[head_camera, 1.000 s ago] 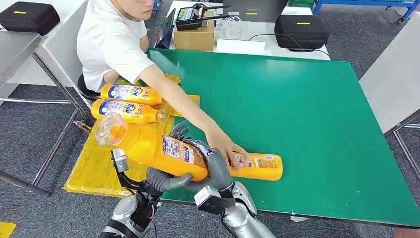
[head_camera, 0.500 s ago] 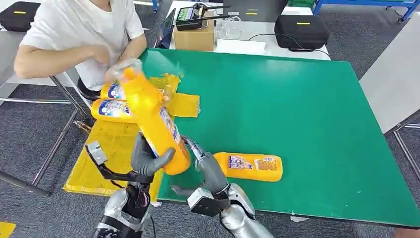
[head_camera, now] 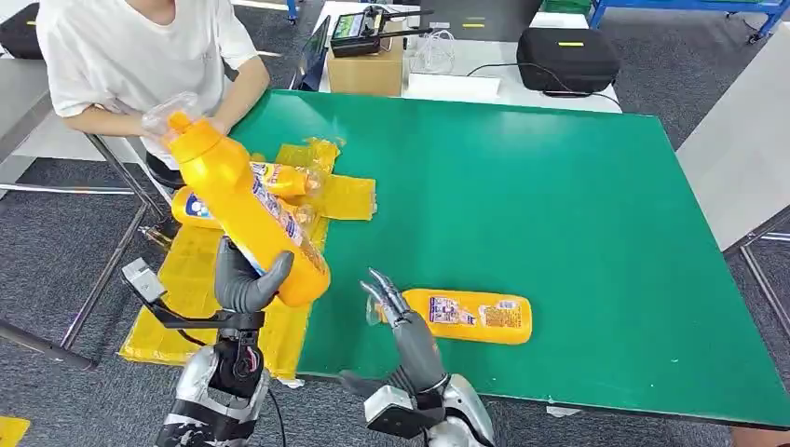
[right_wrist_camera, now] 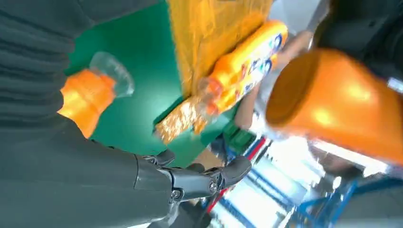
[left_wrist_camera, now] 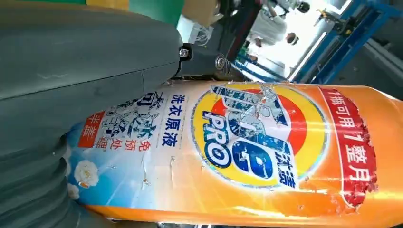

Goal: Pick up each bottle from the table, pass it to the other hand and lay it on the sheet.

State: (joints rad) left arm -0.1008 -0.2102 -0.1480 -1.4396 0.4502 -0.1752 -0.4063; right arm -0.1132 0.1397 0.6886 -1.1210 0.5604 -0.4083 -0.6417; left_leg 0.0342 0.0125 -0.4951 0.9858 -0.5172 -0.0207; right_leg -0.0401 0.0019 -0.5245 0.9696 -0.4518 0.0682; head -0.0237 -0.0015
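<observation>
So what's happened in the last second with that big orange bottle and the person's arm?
The held bottle passed from the right hand, now empty with fingers spread, to the left hand, which swung it up over the yellow sheet. The person pulled their arm back off the table. The bottle on the table and the two on the sheet stayed put.

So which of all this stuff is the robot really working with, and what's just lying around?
Part of the job:
- held bottle, gripped by the left hand
- bottle on the table
- two bottles already on the sheet
- yellow sheet
- right hand, holding nothing

Just lying about:
- cardboard box
- black case
</observation>
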